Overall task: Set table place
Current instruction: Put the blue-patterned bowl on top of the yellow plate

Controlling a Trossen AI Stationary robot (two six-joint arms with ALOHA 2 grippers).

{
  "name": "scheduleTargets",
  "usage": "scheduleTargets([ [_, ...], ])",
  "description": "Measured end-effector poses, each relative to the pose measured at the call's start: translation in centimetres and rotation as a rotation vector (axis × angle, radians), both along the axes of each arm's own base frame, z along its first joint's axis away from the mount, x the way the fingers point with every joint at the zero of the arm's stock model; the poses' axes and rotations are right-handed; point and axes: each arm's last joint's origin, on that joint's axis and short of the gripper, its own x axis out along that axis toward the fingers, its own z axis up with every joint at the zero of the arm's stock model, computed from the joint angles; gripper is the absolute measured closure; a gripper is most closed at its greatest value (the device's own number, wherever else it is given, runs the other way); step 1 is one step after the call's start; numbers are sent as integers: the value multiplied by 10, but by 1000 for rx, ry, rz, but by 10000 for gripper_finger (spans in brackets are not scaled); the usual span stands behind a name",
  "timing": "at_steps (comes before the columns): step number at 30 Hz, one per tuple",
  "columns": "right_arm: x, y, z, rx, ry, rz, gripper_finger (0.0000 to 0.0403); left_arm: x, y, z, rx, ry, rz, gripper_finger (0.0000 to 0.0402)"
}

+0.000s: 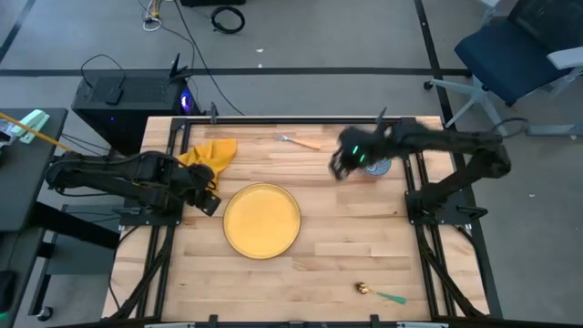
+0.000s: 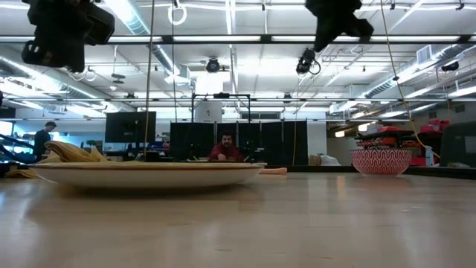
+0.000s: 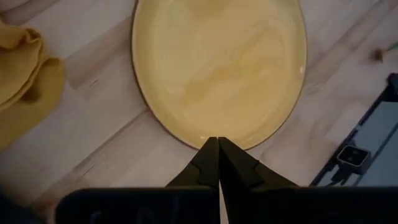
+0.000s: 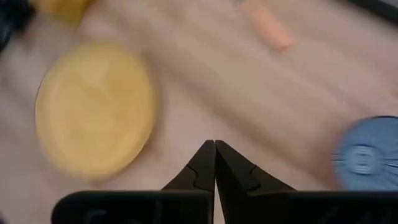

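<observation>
Light plank table [image 1: 364, 246] filling the lower centre of the high view, black rails along its edges. Round yellow plate [image 1: 262, 220] at mid-frame, slightly left of centre, lying flat and bare. Crumpled yellow napkin [image 1: 212, 153] up and to the left of the plate, near the table's far edge, apart from the plate's rim. Orange-handled fork [image 1: 301, 141] at upper centre, lying at a slant close to the far rail. Small blue-patterned bowl [image 1: 377, 167] to the right of centre, partly hidden under the right arm (only a sliver showing from above). Green-handled gold spoon [image 1: 381, 293] at lower right, alone near the near edge, well apart from everything else.

Left gripper [image 1: 208, 202] at the left of the plate, just beside its rim, raised off the table; in its wrist view, fingers [image 3: 205, 165] pressed together tip to tip, nothing between them, plate [image 3: 217, 68] straight ahead and napkin [image 3: 25, 81] at the frame's left edge.

Right gripper [image 1: 339, 167] above bare planks between fork and bowl, likewise raised; fingers [image 4: 202, 168] meeting at the tips in its own view, holding nothing, with blurred plate [image 4: 93, 109] at left, fork handle [image 4: 267, 28] at top, bowl [image 4: 367, 152] at right.

Low view: plate [image 2: 149, 173] at left, bowl [image 2: 381, 161] upright at right, seated person [image 2: 225, 149] in the room behind.
</observation>
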Motion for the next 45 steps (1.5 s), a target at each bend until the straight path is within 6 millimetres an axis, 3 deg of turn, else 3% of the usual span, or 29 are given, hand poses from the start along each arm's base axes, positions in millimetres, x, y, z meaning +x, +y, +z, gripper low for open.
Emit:
scheduleTargets([
  [4,-39,-31,19,-4,-57,-168,387,1,0,1,-1,-11,0,392],
  [10,-84,-50,36,-6,-117,-354,387,1,0,1,-1,-11,0,392],
  [18,-103,-69,32,9,-50,-463,387,1,0,1,-1,-10,1,392],
  [27,-120,-80,15,118,203,-535,365,1,0,1,-2,-10,1,392],
  [31,-123,-80,-6,172,254,-610,337,1,0,1,-2,-11,1,392],
  [36,-123,-79,-57,238,327,-621,311,1,0,1,-2,-11,1,392],
  [45,-132,-89,-133,338,275,-606,307,1,0,1,-2,-12,1,392],
])
